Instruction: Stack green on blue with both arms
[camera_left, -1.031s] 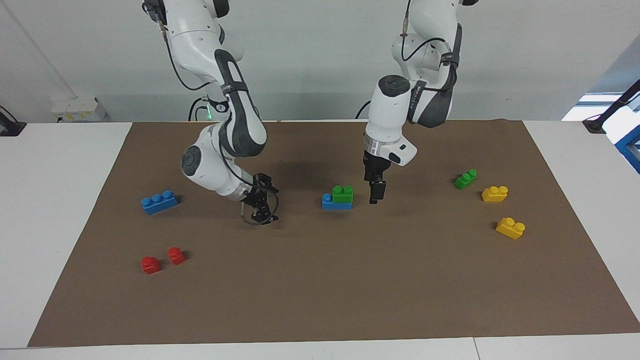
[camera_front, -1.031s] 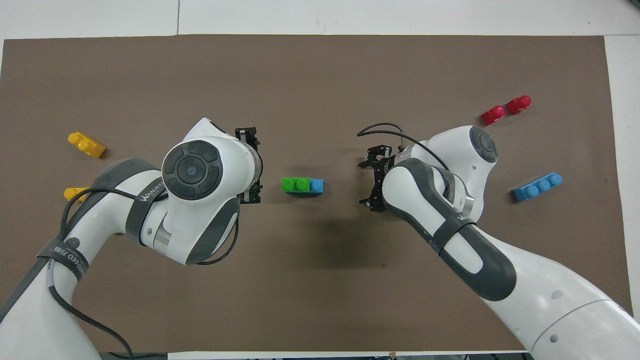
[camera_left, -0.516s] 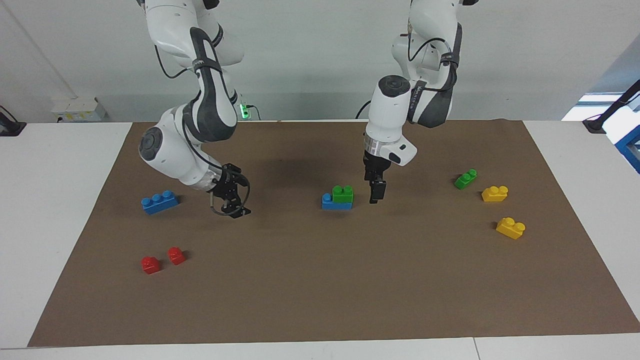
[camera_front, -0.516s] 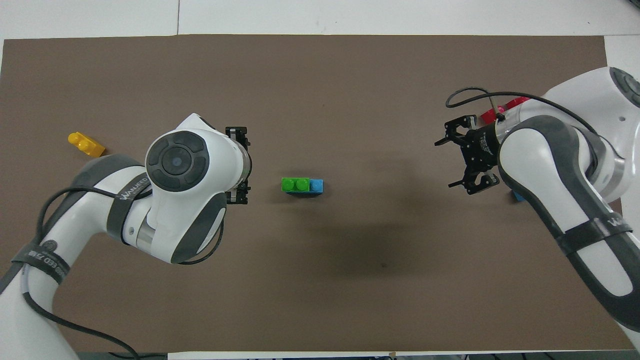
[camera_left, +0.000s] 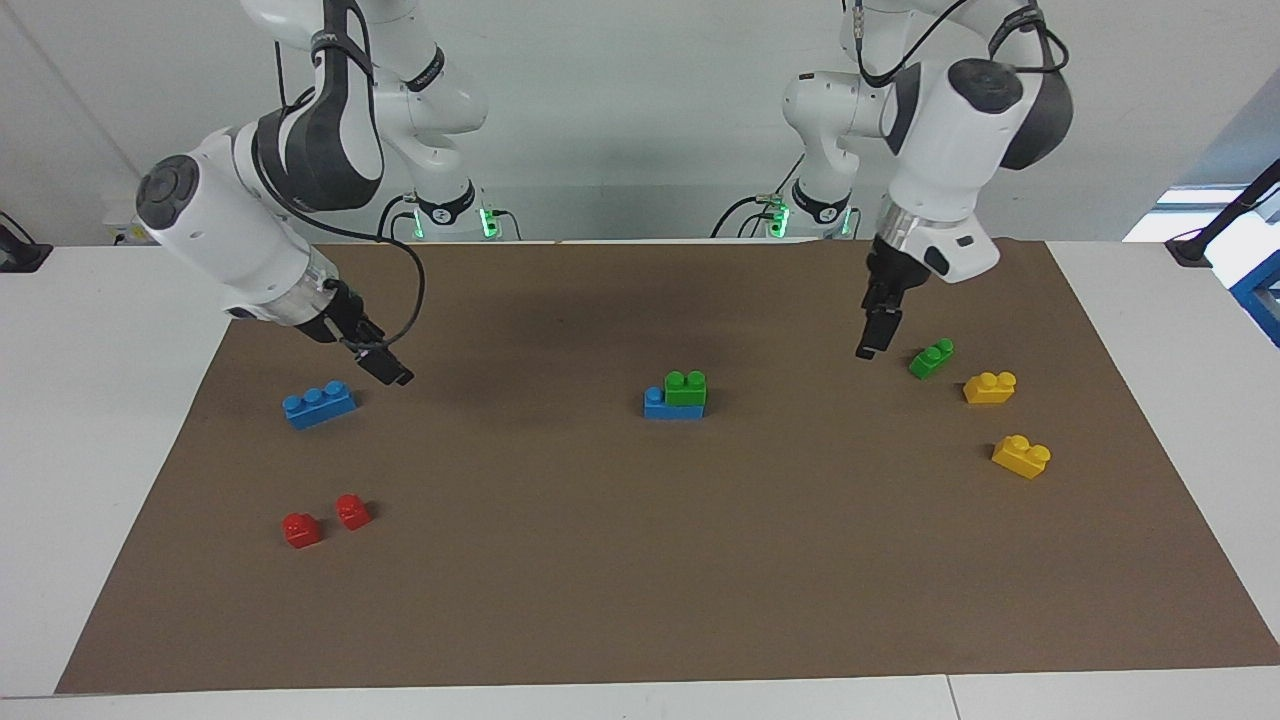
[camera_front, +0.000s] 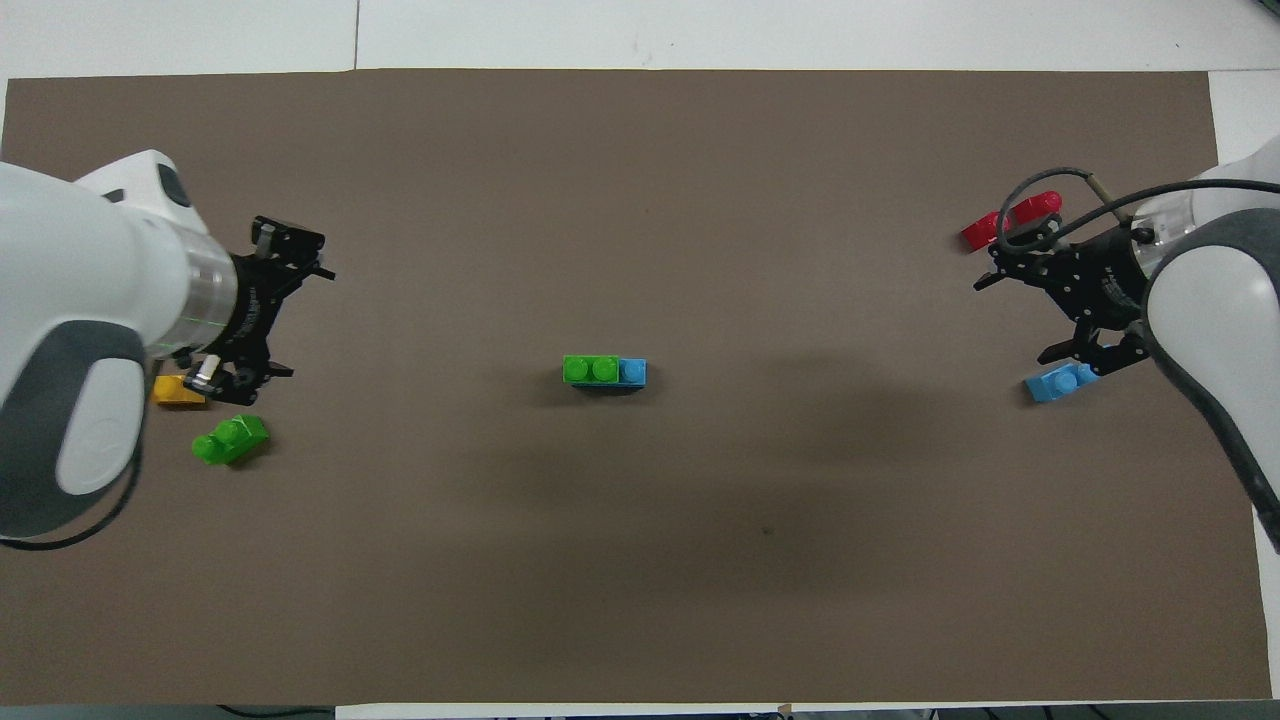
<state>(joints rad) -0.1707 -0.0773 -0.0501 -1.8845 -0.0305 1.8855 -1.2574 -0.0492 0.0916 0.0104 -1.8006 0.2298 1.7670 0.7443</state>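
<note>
The green brick (camera_left: 686, 387) sits on the blue brick (camera_left: 657, 403) at the middle of the brown mat, covering two studs and leaving one blue stud bare toward the right arm's end. The stack also shows in the overhead view, green (camera_front: 590, 370) on blue (camera_front: 632, 372). My left gripper (camera_left: 866, 350) is raised, open and empty, over the mat beside the second green brick; it also shows in the overhead view (camera_front: 310, 322). My right gripper (camera_left: 398, 376) is raised, open and empty, over the mat beside the second blue brick; it also shows in the overhead view (camera_front: 1010, 322).
A second green brick (camera_left: 931, 357) and two yellow bricks (camera_left: 989, 387) (camera_left: 1021, 456) lie toward the left arm's end. A second blue brick (camera_left: 319, 404) and two red bricks (camera_left: 301, 529) (camera_left: 353, 511) lie toward the right arm's end.
Both grippers have drawn away from the stack and risen, the left toward its own end of the mat, the right toward its own. The stack has not moved.
</note>
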